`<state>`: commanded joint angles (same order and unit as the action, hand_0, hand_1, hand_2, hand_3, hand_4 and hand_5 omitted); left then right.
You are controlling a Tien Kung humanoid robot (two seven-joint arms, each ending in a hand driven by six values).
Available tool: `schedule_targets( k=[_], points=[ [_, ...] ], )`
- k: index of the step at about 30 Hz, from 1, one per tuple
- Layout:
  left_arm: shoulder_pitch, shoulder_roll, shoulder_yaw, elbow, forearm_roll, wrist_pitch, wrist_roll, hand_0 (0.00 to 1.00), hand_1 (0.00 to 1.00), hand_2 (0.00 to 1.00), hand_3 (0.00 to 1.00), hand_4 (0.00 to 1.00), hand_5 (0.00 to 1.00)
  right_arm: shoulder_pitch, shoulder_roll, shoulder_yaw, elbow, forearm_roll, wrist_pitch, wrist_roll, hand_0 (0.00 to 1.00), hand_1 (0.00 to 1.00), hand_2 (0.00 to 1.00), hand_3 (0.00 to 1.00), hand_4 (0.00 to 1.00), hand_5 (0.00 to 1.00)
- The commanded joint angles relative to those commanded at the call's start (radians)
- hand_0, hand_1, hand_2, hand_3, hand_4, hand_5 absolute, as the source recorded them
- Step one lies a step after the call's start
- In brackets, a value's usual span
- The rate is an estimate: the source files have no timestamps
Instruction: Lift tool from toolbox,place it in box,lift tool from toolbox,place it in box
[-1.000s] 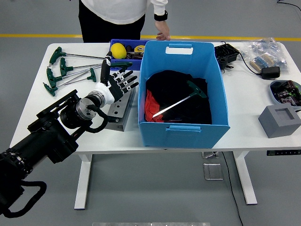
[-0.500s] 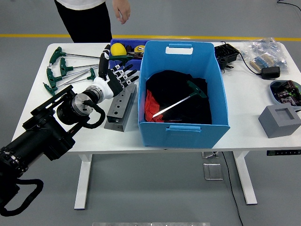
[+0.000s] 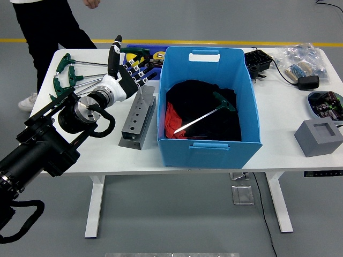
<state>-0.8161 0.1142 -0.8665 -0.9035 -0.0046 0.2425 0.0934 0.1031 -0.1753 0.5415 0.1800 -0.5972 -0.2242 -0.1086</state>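
My left hand (image 3: 130,67) hovers over the small dark blue toolbox (image 3: 156,63) at the back of the table, fingers spread and thumb up, holding a green-handled tool. A yellow item (image 3: 159,55) shows in the toolbox past the fingers. To its right stands the large light blue box (image 3: 209,144). In it, a green T-handle tool (image 3: 206,113) lies on black and red cloth. The right arm does not show.
Several green T-handle wrenches (image 3: 72,77) lie at the table's left. A grey metal block (image 3: 138,116) lies between my forearm and the box. At the right are a black device (image 3: 258,60), a plastic bag (image 3: 303,60), a bowl (image 3: 325,103) and a grey foam block (image 3: 318,137). A person (image 3: 48,27) stands at the far left.
My left hand has moved up and away over the toolbox, off the metal block. The person has stepped from the table's far middle to the far left.
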Motion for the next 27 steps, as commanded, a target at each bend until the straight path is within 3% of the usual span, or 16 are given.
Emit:
schedule_targets(
  k=[17, 27],
  points=[
    [-0.046, 0.006, -0.042, -0.152, 0.044, 0.025, -0.004, 0.653, 0.733, 0.873, 0.85, 0.907, 0.998, -0.001, 0.0, 0.002, 0.0, -0.002, 0.0, -0.001, 0.65, 0.614, 0.71, 0.555, 0.798, 0.614],
    [-0.073, 0.007, 0.024, -0.248, 0.062, 0.021, 0.017, 0.657, 0.735, 0.871, 0.849, 0.901, 0.998, 0.006, -0.006, -0.005, 0.0, 0.003, 0.0, 0.002, 0.652, 0.612, 0.71, 0.555, 0.798, 0.614]
  ],
)
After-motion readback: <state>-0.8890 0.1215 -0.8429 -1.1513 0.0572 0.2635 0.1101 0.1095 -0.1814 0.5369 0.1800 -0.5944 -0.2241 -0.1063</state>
